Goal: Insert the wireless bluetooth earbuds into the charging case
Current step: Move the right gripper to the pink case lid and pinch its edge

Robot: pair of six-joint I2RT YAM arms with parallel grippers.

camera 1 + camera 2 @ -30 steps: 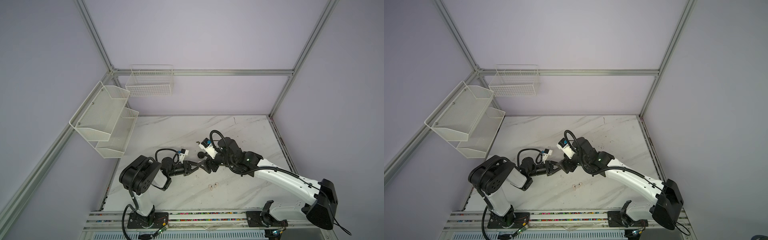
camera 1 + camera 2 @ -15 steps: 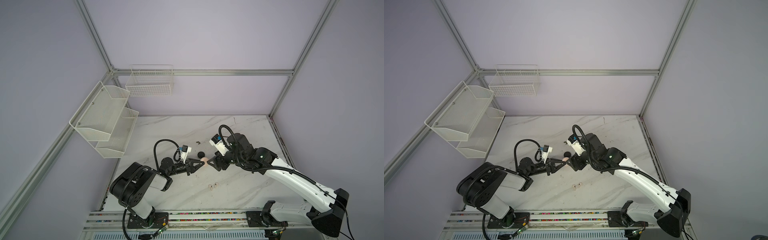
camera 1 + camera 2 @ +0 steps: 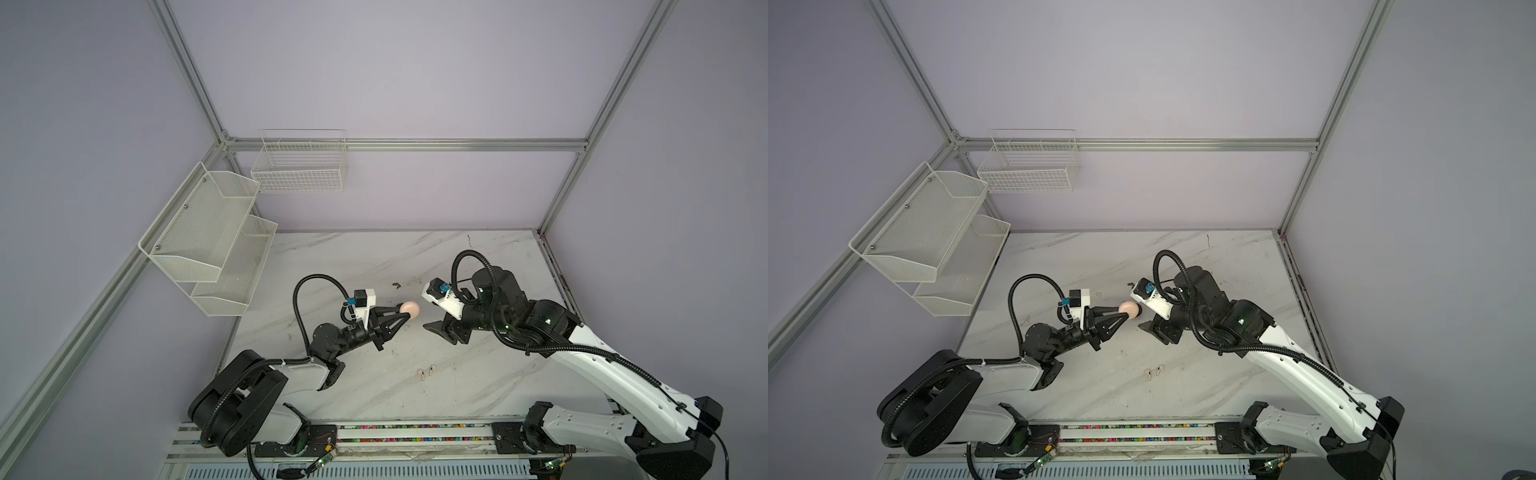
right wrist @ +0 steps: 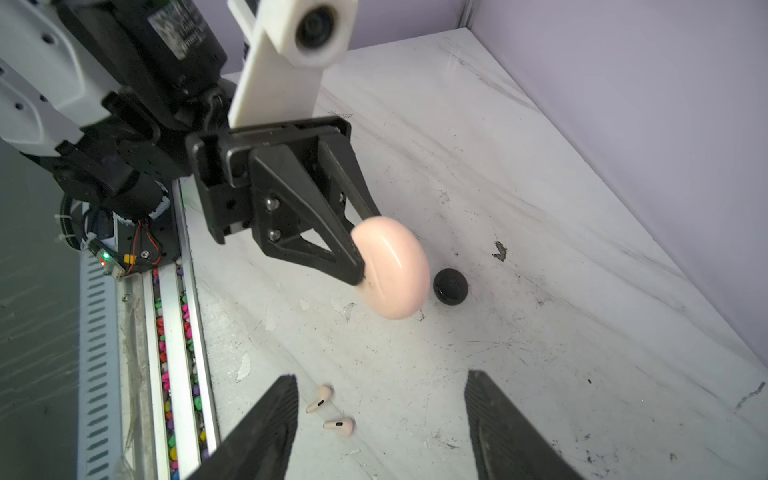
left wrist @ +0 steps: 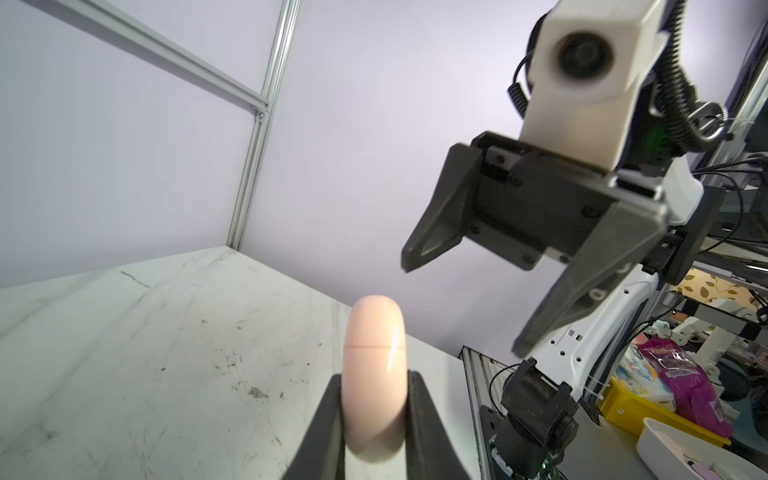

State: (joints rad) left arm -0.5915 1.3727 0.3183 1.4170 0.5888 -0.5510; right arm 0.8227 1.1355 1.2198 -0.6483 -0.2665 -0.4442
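A closed pale pink charging case [image 5: 374, 332] is held above the table with my left gripper [image 5: 374, 376] shut on it; it shows in both top views [image 3: 410, 307] [image 3: 1128, 308]. My right gripper [image 4: 380, 376] faces it from the right [image 3: 430, 316], open and empty, a short gap away. Two pale pink earbuds [image 4: 319, 400] [image 4: 339, 425] lie side by side on the marble, in both top views nearer the front edge [image 3: 427, 372] [image 3: 1154, 372]. A round black case [image 4: 450, 286] sits on the table past the pink one.
A small dark object [image 4: 500, 250] lies on the marble beyond the black case, too small to identify [image 3: 395, 285]. White wire shelves [image 3: 208, 245] and a basket [image 3: 299, 166] hang on the left and back walls. A rail [image 3: 374, 432] runs along the front edge.
My right gripper has drawn back to the right, away from the left gripper, and its jaws have narrowed a little. The left gripper keeps the pink case and has lifted it off the table.
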